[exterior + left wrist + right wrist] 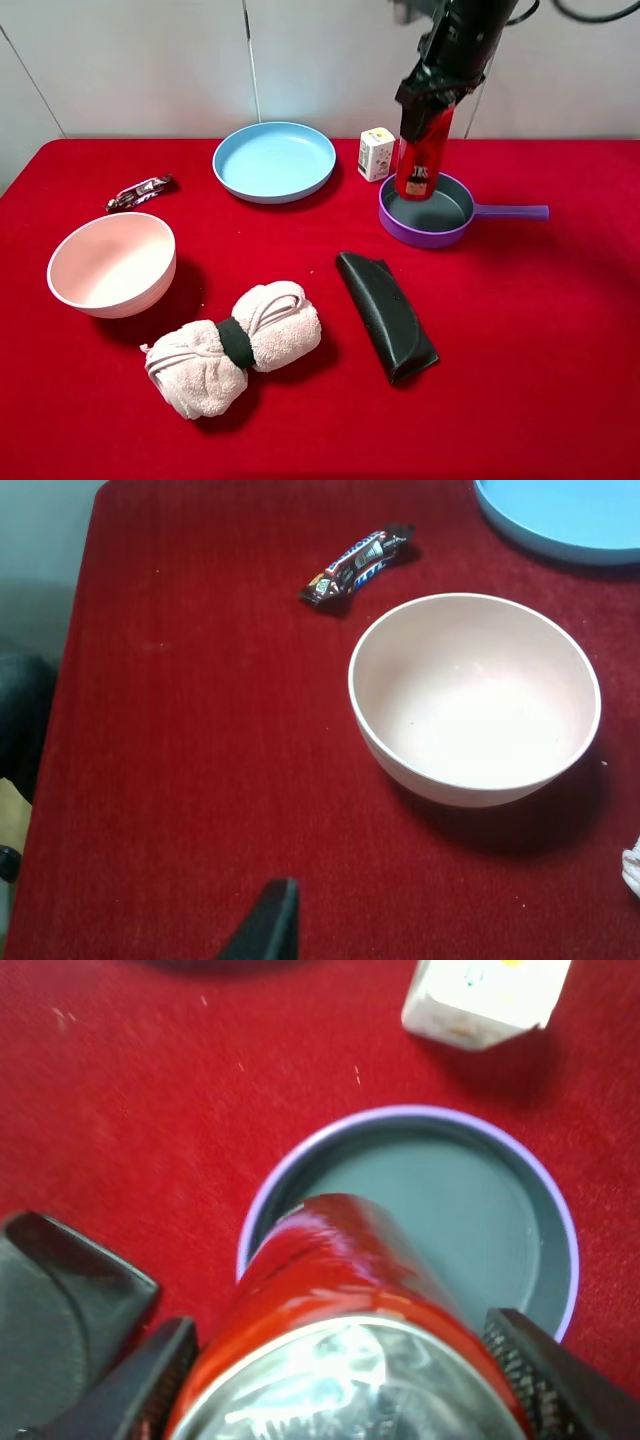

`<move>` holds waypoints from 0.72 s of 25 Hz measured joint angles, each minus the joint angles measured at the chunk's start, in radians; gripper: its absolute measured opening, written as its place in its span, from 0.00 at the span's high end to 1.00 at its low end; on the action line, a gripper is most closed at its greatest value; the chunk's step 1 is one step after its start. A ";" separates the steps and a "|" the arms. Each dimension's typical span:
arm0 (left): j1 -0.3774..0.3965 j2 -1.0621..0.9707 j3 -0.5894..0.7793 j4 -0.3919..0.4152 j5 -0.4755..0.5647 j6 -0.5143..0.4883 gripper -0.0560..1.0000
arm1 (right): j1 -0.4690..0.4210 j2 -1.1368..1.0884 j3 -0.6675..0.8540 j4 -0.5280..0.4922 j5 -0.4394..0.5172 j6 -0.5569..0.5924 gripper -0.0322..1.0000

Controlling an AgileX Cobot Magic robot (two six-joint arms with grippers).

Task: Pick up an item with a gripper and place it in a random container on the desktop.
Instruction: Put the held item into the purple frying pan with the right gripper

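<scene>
So the pick-up part looks done: the right gripper (432,98) has its fingers clamped on the top end of the red can (418,160). It's holding the can upright, maybe a touch tilted, over the purple pan (428,238), which sits toward the far right of the desktop (560,380). The can's base is down inside the rim at the pan's far side, but I can't tell if it's actually resting on the grey floor. So what's left, I'd guess, is setting it down and letting go. The left gripper (270,920) only shows one dark tip at the bottom edge, so no idea if it's open or closed. Containers, nearest first: pink bowl (110,295) by the left edge, nothing in it; the pan, nothing but the can; blue plate (275,160) at the far edge, bare.
</scene>
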 joint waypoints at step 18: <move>0.000 0.000 0.000 0.000 0.000 0.000 0.01 | -0.052 0.078 -0.002 -0.032 -0.073 -0.014 0.55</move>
